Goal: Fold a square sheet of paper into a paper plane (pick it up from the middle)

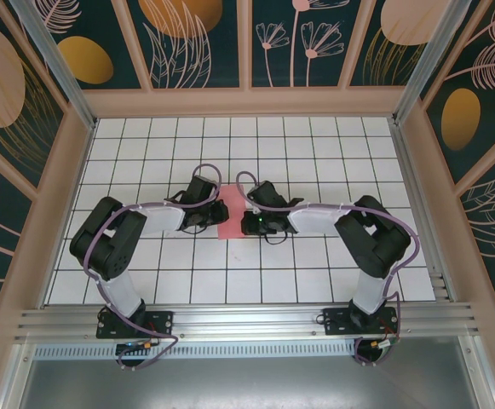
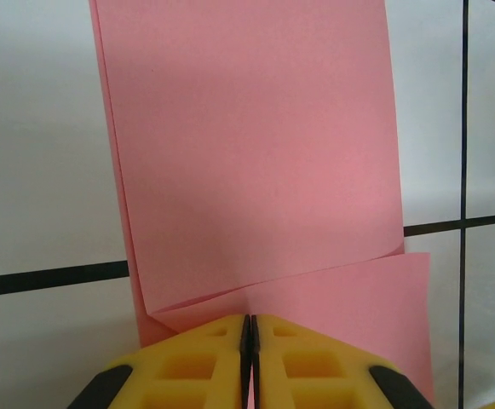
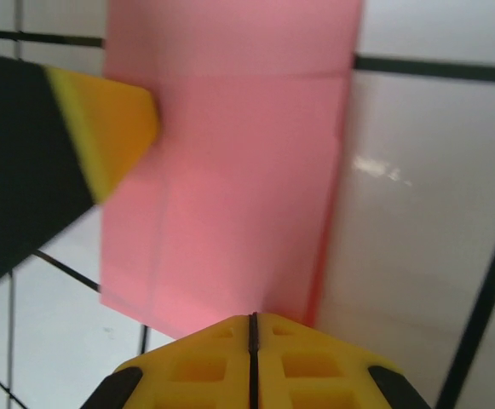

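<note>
1. Sheet (image 1: 233, 213) lies on the white gridded table (image 1: 315, 153), about mid-table, between the two grippers. From above it reads as a narrow salmon-pink rectangle, taller than it is wide.
2. In the left wrist view the sheet (image 2: 256, 153) is doubled over. The upper layer has a folded edge down its left side. The lower layer's corner sticks out at the lower right, so the layers do not line up.
3. Left gripper (image 2: 248, 328) has its yellow fingers pressed together to a thin dark seam, clamped on the sheet's near edge. A shallow crease runs out from the tips across the paper, and a sliver of pink shows in the seam.
4. From above, the left gripper (image 1: 206, 215) sits at the sheet's left edge and the right gripper (image 1: 251, 223) at its right edge, a little nearer the bases.
5. Right gripper (image 3: 253, 319) has its fingers closed tight, with the tips at the near edge of the sheet (image 3: 230, 170). I cannot tell whether any paper is nipped between them.
6. In the right wrist view one finger of the left gripper (image 3: 111, 128), blurred, overlaps the sheet's left edge.
7. Black grid lines pass under the sheet on both sides.
</note>
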You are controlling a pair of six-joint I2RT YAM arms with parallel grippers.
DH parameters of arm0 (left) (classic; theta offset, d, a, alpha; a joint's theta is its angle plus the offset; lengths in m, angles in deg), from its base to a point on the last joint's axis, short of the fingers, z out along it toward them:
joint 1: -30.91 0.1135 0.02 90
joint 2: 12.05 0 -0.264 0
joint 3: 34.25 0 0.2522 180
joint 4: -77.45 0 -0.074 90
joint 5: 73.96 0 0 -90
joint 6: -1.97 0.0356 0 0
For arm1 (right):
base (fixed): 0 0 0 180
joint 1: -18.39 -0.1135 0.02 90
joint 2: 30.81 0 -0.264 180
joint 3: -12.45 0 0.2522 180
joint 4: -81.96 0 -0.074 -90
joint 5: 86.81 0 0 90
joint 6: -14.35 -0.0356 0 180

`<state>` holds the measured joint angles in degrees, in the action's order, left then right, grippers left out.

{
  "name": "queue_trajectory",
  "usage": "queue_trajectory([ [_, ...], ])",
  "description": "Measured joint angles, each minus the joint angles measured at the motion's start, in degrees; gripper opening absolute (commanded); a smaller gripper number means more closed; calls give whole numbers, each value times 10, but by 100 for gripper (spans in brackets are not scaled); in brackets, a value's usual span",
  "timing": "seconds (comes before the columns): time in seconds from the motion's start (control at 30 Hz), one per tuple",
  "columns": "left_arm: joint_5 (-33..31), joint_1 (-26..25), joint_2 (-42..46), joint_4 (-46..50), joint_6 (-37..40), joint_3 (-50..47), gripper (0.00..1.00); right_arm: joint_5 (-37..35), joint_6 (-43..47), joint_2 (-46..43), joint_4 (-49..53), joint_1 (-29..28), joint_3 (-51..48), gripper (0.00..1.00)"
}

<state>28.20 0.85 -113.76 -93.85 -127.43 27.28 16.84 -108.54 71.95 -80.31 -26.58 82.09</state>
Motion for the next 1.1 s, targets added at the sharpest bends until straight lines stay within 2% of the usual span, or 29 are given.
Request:
queue_trajectory([
  [0.4,0,0,-1,1,0,1,12,32,15,71,2,0,59,11],
  [0.73,-2,0,-2,2,0,3,11,47,26,84,2,3,74,11],
  [1.1,-5,0,-5,7,0,7,11,55,30,26,-37,12,-18,11],
])
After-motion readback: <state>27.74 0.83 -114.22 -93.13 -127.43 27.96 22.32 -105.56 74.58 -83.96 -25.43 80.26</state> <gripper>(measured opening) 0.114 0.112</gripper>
